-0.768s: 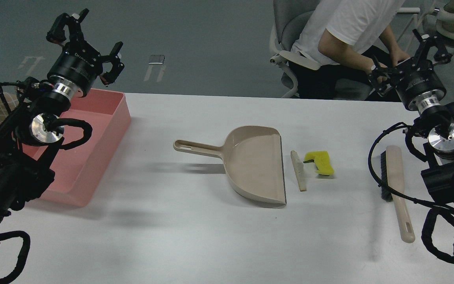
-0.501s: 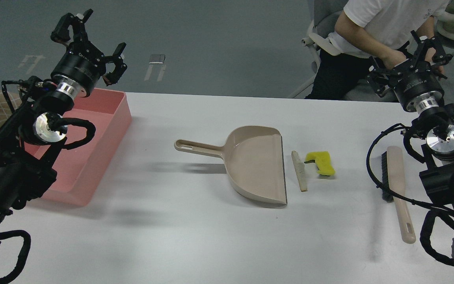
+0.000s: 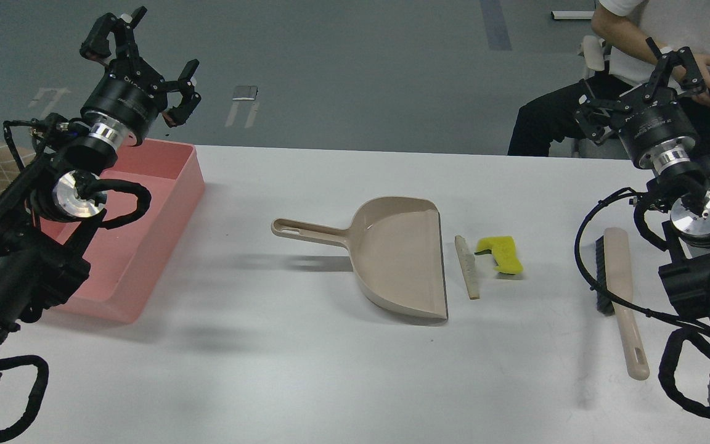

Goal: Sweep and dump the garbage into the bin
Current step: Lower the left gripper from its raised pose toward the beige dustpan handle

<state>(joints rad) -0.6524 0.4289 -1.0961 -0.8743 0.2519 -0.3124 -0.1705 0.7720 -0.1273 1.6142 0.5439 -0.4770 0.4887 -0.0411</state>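
The garbage lies mid-table: a notched yellow sponge piece (image 3: 501, 254) with a dark green face, and a thin whitish-beige strip (image 3: 466, 267) just left of it, beside the mouth of the beige dustpan (image 3: 397, 259). The pink bin (image 3: 145, 216) stands at the left edge of the table. My left gripper (image 3: 140, 58) is open and empty, raised above the bin's far end. My right gripper (image 3: 640, 80) is open and empty, raised beyond the table's far right edge.
A beige hand brush (image 3: 619, 290) with black bristles lies at the right, handle toward me, close to my right arm. A seated person (image 3: 632, 43) is behind the table at the far right, near my right gripper.
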